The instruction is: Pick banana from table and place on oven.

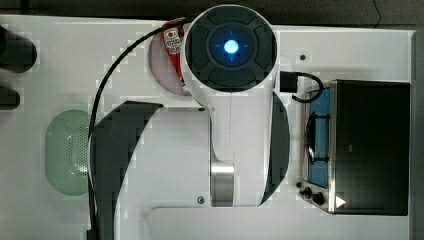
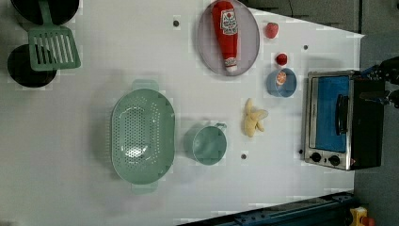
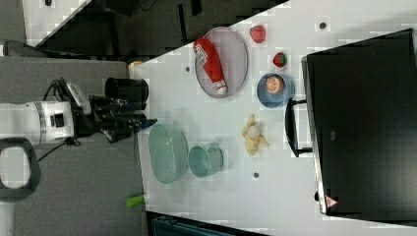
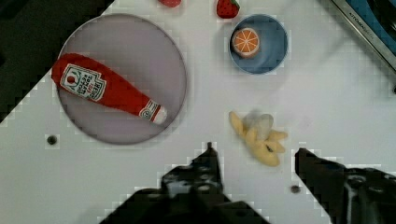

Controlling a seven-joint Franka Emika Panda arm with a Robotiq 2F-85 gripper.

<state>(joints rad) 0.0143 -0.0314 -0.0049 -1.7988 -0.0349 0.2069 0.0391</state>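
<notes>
Black and parted wide with nothing between its fingers, my tool (image 4: 254, 156) hangs above the white worktop (image 4: 327, 107). Left to right in the left view: red ketchup bottle (image 2: 225, 30) on a grey plate (image 2: 249, 42), the pale-yellow peeled banana (image 2: 253, 121) lying on the worktop, then the silver-fronted black-topped toaster oven (image 2: 341, 120).

White rounded arm (image 1: 227, 125), dark grey cap with a glowing blue light on top, silver band at one joint, black cable (image 1: 107, 95) looping alongside, black end effector (image 4: 254, 186) with two blocky dark fingers (image 4: 208, 163)
</notes>
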